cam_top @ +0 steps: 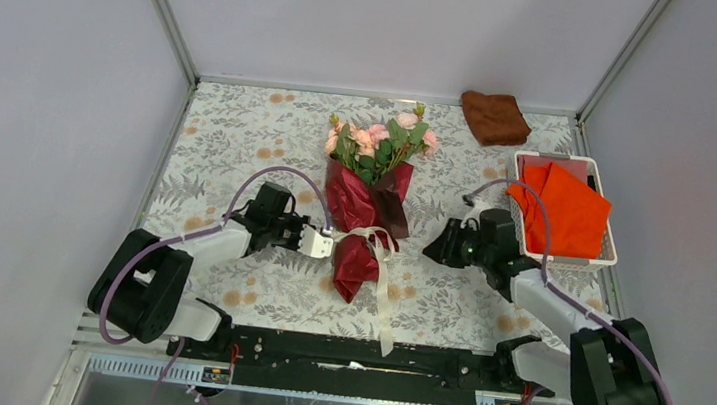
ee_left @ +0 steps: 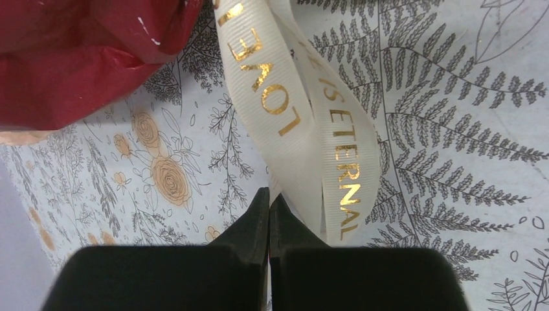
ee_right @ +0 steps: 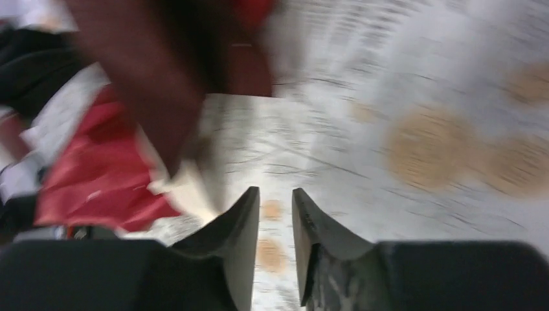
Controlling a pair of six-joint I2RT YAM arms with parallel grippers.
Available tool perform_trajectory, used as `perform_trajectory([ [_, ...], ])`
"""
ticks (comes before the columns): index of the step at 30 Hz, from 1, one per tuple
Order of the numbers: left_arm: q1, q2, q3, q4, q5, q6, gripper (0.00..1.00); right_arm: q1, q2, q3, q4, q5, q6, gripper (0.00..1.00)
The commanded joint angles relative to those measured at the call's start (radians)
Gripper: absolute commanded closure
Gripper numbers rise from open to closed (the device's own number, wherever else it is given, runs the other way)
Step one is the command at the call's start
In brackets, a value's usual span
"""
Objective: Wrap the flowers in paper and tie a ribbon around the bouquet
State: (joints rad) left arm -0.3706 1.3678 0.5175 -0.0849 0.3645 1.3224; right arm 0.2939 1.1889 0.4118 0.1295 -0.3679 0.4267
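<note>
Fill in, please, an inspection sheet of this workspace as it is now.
surface: floral-printed table cover, flat.
job's things: pink roses lie wrapped in dark red paper; cream ribbon with gold letters around it, one tail toward the near edge.
clutter: brown folded cloth at the far edge; white mesh basket holding orange sheets.
grippers: left gripper shut at the ribbon, grip uncertain; right gripper slightly open, empty.
cables: purple cables loop over both arms; the right one crosses the basket.
surroundings: plain pale walls; black base rail.
</note>
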Motion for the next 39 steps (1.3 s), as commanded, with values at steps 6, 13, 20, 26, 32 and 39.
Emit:
perform_trajectory([
  [6,-0.006,-0.021,0.027,-0.018,0.040,-0.015,1.00,0.256,-0.074,-0.035,0.242,-0.066,0.121,0.42],
  [13,-0.015,-0.029,0.024,-0.017,0.045,-0.028,1.00,0.297,0.028,-0.017,0.359,-0.008,0.207,0.36],
  [20,-0.017,-0.033,0.019,-0.015,0.042,-0.030,1.00,0.297,0.102,-0.006,0.415,0.038,0.225,0.49],
  [26,-0.017,-0.034,0.022,-0.002,0.037,-0.038,1.00,0.297,0.175,0.015,0.466,0.026,0.243,0.65],
  [32,-0.016,-0.033,0.011,0.070,-0.028,-0.004,1.00,0.293,0.139,-0.004,0.424,0.129,0.271,1.00],
  [39,0.065,-0.010,-0.029,0.120,-0.094,0.145,1.00,0.215,-0.015,-0.035,0.107,0.186,0.211,1.00],
])
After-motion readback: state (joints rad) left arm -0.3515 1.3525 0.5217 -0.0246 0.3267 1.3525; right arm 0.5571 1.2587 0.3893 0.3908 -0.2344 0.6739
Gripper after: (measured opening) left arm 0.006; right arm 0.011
